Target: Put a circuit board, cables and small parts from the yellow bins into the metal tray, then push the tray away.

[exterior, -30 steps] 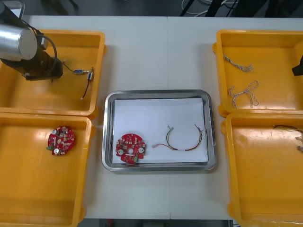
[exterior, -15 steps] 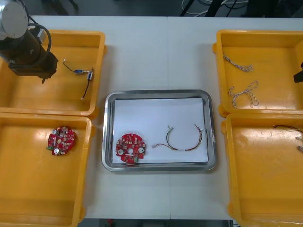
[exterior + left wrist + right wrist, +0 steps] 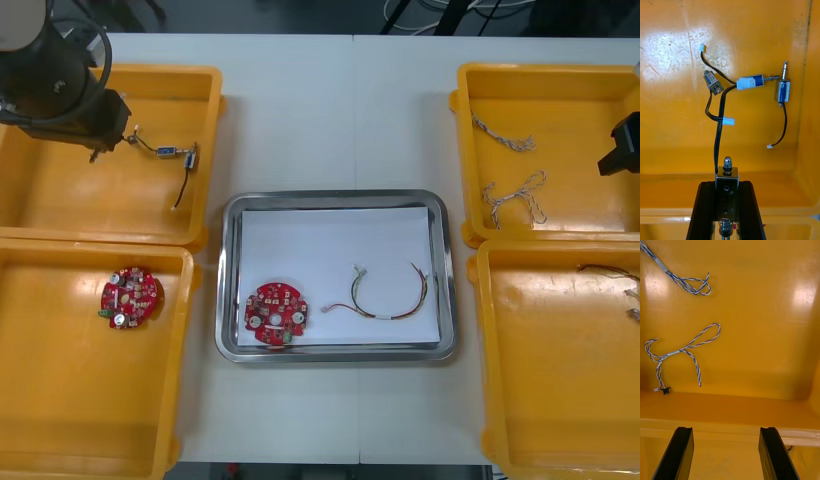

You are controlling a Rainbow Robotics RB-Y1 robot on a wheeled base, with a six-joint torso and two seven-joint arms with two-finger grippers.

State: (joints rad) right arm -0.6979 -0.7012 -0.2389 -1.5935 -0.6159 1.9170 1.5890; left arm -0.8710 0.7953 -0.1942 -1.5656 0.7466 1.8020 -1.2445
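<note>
While the left gripper (image 3: 727, 183) is rising from the far-left yellow bin (image 3: 60, 200), its jaws are clamping a small silver metal part (image 3: 727, 173), likely tray-bound. The right gripper (image 3: 726, 431) is holding its jaws open.

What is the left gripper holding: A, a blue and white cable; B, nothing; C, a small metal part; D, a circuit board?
C: in the left wrist view, the left gripper is shut on a small metal part, with a black cable trailing from it.
</note>
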